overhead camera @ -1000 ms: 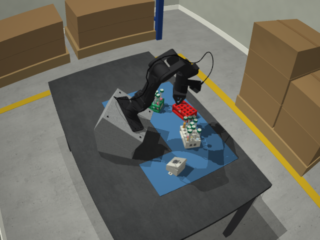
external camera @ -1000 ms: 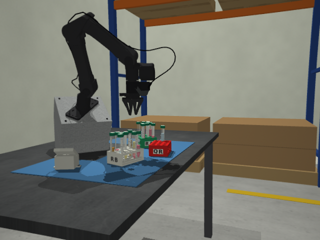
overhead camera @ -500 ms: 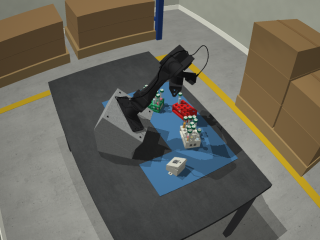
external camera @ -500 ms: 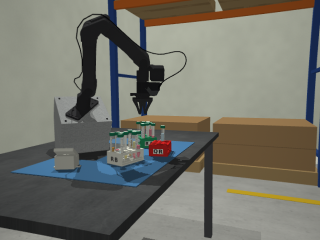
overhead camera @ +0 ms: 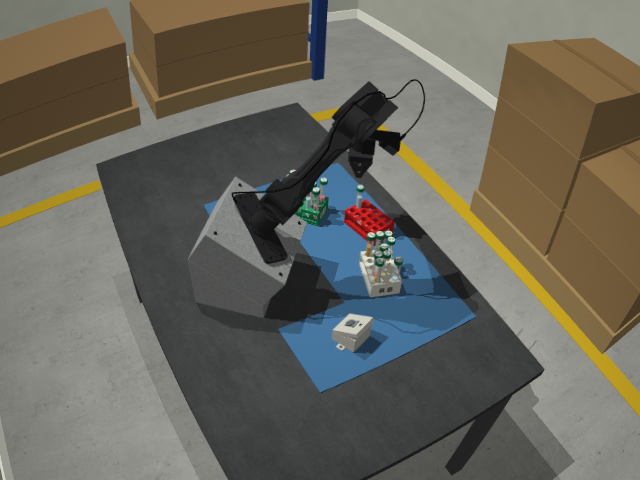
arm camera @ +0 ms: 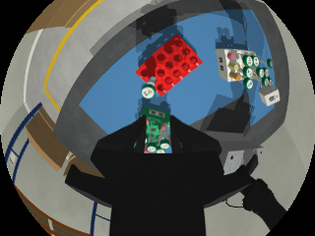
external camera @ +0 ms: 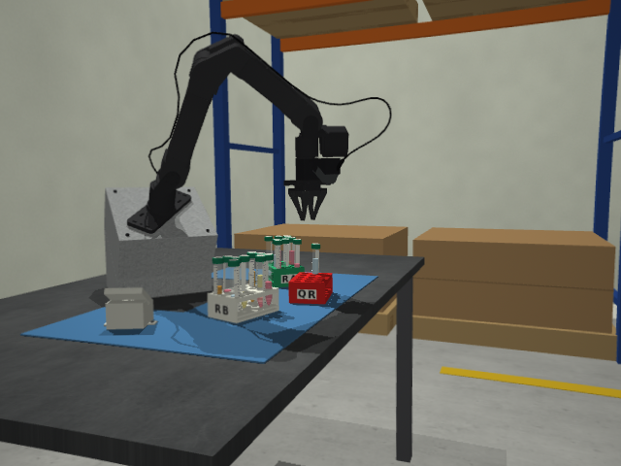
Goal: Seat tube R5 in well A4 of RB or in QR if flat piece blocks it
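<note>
My gripper [overhead camera: 359, 173] [external camera: 307, 216] [arm camera: 157, 119] hangs high above the bench, over the gap between the green rack RA [overhead camera: 309, 217] [external camera: 276, 276] [arm camera: 156, 134] and the red rack QR [overhead camera: 369, 221] [external camera: 310, 289] [arm camera: 172, 62]. Its fingers stand a little apart with nothing between them. RA holds several green-capped tubes; I cannot read which is R5. One green-capped tube [overhead camera: 359, 195] [external camera: 315, 255] [arm camera: 149, 90] stands alone in a far corner well of QR. The white rack RB [overhead camera: 385, 288] [external camera: 223, 308] [arm camera: 226, 66] holds several tubes.
All three racks stand on the blue bench mat [overhead camera: 413, 320] [external camera: 225, 341]. The grey DONE box [overhead camera: 352, 330] [external camera: 127, 308] [arm camera: 271, 96] sits on the mat beyond RB. The arm's grey pedestal [overhead camera: 232, 268] [external camera: 150, 250] stands beside RA. Cardboard boxes lie around the table.
</note>
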